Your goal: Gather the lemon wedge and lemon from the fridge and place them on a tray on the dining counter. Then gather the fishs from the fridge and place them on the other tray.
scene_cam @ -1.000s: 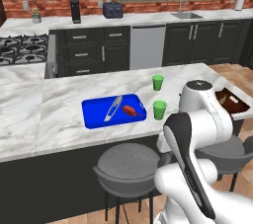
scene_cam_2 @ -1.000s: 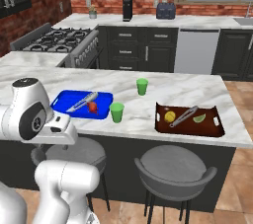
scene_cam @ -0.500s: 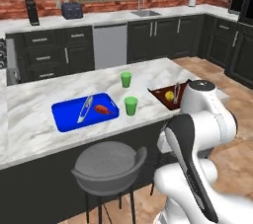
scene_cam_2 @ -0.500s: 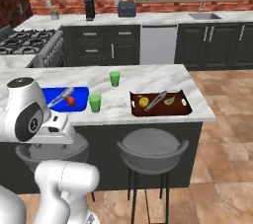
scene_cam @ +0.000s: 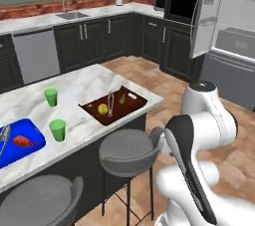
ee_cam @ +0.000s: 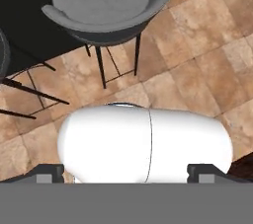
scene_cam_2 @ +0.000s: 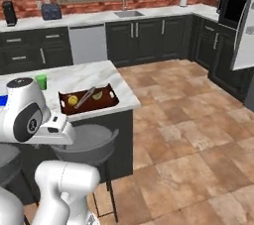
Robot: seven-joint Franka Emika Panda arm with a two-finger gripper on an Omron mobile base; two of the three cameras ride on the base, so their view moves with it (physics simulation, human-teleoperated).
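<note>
Swinging right, the base now turns toward the open fridge (scene_cam: pixel 226 26). Gripper (ee_cam: pixel 126 174) spread wide, empty, tucked for travel. Lemon (scene_cam: pixel 102 109) sits at the left end of the brown tray (scene_cam: pixel 137 106) at the dining counter's (scene_cam: pixel 84 83) right end; one fish (scene_cam: pixel 25 141) lies in the blue tray (scene_cam: pixel 10 154).

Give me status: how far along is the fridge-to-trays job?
Done: lemon and lemon wedge lie in the reddish-brown tray on the dining counter. One fish lies on the blue tray. In hand: nothing; the gripper is open and empty over the floor. Left: the second fish. The fridge stands open.
</note>
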